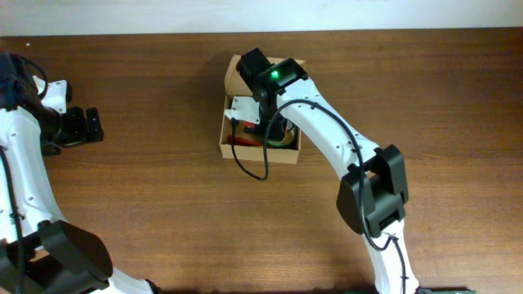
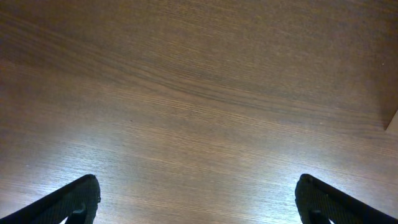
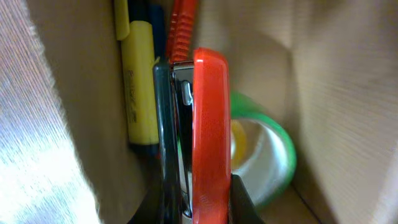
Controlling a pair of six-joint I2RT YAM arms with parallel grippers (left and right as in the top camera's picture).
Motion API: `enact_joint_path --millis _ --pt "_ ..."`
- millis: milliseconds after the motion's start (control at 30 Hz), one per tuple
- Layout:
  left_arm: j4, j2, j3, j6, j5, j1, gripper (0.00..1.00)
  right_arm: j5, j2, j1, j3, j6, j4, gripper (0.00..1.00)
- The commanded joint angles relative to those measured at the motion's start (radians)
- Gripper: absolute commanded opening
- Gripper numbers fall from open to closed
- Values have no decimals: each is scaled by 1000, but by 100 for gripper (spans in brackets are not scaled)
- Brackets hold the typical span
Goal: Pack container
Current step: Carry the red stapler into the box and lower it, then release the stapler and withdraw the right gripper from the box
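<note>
The container (image 1: 232, 72) sat mouth-up at the far middle of the desk (image 1: 441, 82), long axis running left to right. Inside it the right gripper (image 3: 198, 208) had its jaws clenched on a red stapler (image 3: 208, 124) — the left gripper (image 2: 199, 202), well left, jaws released.

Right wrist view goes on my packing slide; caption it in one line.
Right claw holds a red stapler inside the cardboard container, beside a yellow highlighter and green tape roll.

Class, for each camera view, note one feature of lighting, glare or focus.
Overhead: even, sharp, green lamp glowing on the right arm. Left wrist: pale glare on the table, top darker. Right wrist: red stapler close, soft-edged; container shadowed behind it.
</note>
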Motion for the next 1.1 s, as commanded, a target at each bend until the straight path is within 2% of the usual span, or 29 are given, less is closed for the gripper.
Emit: enact_joint_path --millis 0,333,400,433,733,1000,1067 --pt "2 -10 -1 16 11 3 100 -44 34 5 6 -11 -3 4" --pt "2 -10 -1 16 11 3 100 -110 84 8 5 -10 0 4" --pt "2 -10 -1 16 11 3 100 -110 85 8 5 -6 3 32" --pt "2 -10 -1 16 11 3 100 -109 85 8 5 -6 4 36" --pt "2 -10 -1 16 11 3 100 -98 64 8 7 55 17 44" --pt "2 -10 -1 16 11 3 100 -26 -113 7 7 192 52 61" --pt "2 -10 -1 16 11 3 100 -15 -171 7 7 227 66 63"
